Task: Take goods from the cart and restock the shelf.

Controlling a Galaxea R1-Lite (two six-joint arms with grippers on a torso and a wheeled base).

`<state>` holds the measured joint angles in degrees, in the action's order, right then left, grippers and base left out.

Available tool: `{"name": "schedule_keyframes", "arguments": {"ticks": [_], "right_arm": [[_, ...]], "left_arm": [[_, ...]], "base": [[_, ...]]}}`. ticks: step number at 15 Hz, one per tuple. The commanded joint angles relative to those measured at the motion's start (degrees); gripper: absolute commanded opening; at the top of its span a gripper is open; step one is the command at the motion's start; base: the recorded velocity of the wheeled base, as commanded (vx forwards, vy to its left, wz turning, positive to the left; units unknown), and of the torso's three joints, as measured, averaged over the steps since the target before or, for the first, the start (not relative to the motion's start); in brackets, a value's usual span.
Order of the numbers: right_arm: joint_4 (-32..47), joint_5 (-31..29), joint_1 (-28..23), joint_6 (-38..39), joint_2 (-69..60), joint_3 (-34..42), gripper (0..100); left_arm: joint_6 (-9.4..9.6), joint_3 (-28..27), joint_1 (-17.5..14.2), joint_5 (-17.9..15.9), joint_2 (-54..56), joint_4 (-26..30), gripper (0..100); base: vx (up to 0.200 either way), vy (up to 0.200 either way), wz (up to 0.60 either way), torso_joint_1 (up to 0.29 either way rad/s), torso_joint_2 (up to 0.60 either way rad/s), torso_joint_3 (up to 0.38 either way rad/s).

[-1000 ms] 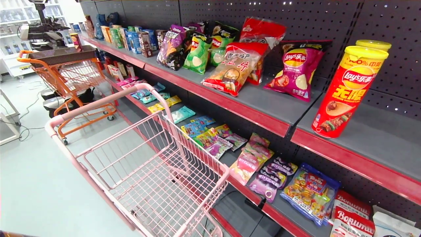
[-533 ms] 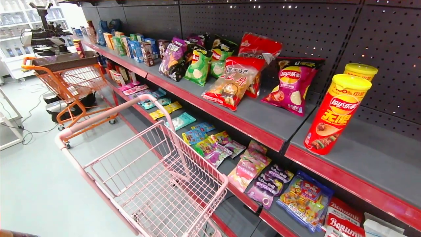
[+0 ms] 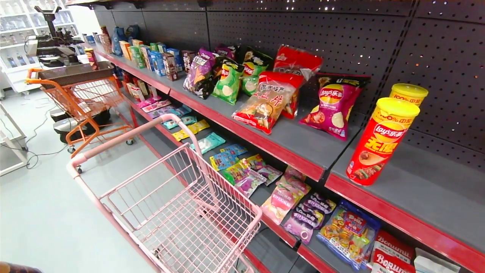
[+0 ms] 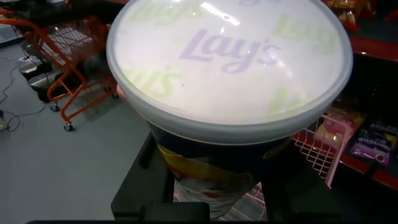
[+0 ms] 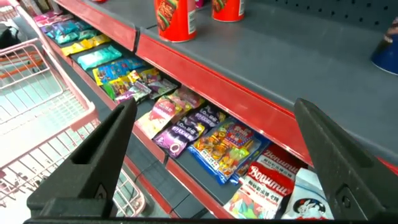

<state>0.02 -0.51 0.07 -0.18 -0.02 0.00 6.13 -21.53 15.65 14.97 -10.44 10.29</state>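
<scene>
My left gripper (image 4: 211, 190) is shut on a chips can (image 4: 230, 62) with a white lid and a dark blue body, held above the floor beside the pink cart (image 4: 320, 143). My right gripper (image 5: 214, 155) hangs open with nothing between its black fingers (image 5: 93, 162), in front of the grey upper shelf (image 5: 298, 68). Two red chips cans with yellow lids (image 3: 379, 144) (image 3: 407, 94) stand upright on that shelf (image 3: 428, 185). The pink cart (image 3: 125, 138) stands before the shelving, and the part of its wire basket that I see holds nothing.
Chip bags (image 3: 265, 100) and boxes (image 3: 157, 60) line the upper shelf to the left. Candy packets (image 3: 284, 195) lie flat on the lower shelf (image 5: 186, 168). An orange cart (image 3: 83, 87) stands farther down the aisle. Open grey floor (image 3: 38, 212) lies to the left.
The whole head picture has shifted, so the camera has moved; the shelf goods and the pink cart keep their places relative to each other.
</scene>
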Motion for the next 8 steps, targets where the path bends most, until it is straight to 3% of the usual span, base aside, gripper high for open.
{"name": "schedule_keyframes", "arguments": {"ticks": [1, 8], "right_arm": [[-0.02, -0.02, 0.01, 0.01, 0.02, 0.0, 100], [-0.02, -0.02, 0.01, 0.01, 0.02, 0.0, 100]], "left_arm": [[0.37, -0.36, -0.01, 0.06, -0.99, -0.01, 0], [0.55, 0.0, 0.08, -0.29, -1.25, 0.08, 0]], "base": [[0.0, 0.0, -0.6, 0.002, 0.0, 0.002], [0.0, 0.0, -0.6, 0.008, 0.0, 0.002]]}}
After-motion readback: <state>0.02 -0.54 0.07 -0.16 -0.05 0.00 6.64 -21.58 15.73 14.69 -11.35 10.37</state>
